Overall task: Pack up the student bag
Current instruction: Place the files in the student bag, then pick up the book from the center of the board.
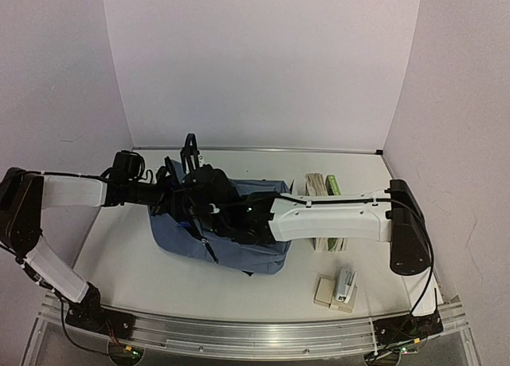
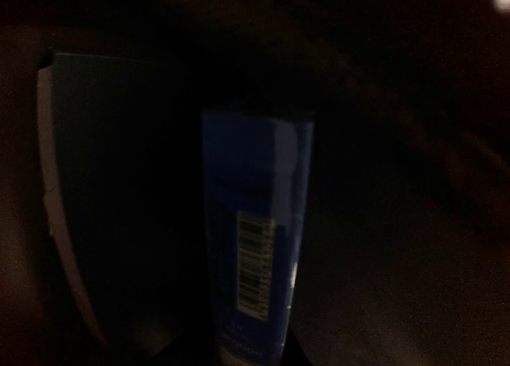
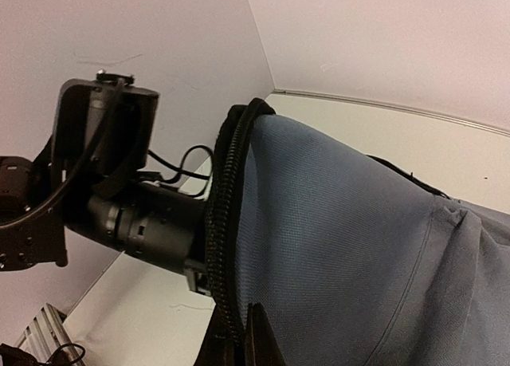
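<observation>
left gripper (image 2: pixel 243 355) inside the mouth from 9 o'clock; view dark, blue barcoded pack (image 2: pixel 255 222) between its fingers, seemingly gripped | student bag (image 1: pixel 239 246) mid-table, mouth facing 9 o'clock; soft, light, saggy fabric, best held by stiffer zip rim (image 3: pixel 223 222) | right gripper (image 3: pixel 239 344) pinched closed on that rim at the bag's 10 o'clock
</observation>
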